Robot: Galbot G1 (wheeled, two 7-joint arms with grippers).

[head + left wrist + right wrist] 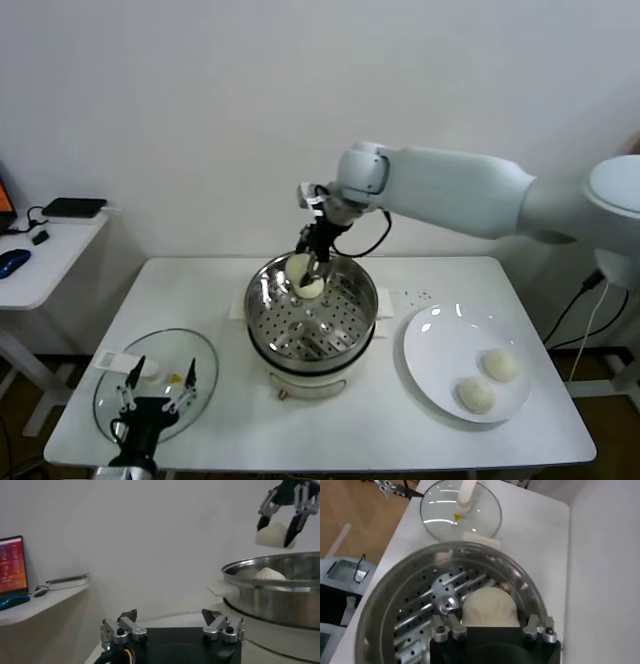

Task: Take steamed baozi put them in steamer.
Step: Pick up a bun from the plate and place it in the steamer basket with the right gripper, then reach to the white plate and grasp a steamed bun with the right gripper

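Observation:
My right gripper [306, 262] is shut on a steamed baozi [297, 268] and holds it just above the back of the steamer [345, 335]. The left wrist view shows the bun [272, 535] pinched between the fingers above the steel rim [260, 582]. A second baozi [314, 288] lies on the perforated tray below; it also shows in the left wrist view [270, 573]. In the right wrist view the held bun [487, 607] hangs over the tray [425, 610]. Two more baozi [500, 364] [476, 395] lie on the white plate [435, 340]. My left gripper [155, 388] is open and empty at the front left.
A round glass lid [190, 350] lies flat on the table under my left gripper; it also shows in the right wrist view [437, 505]. A side table [40, 255] with a mouse and a black device stands to the left. The wall is close behind the steamer.

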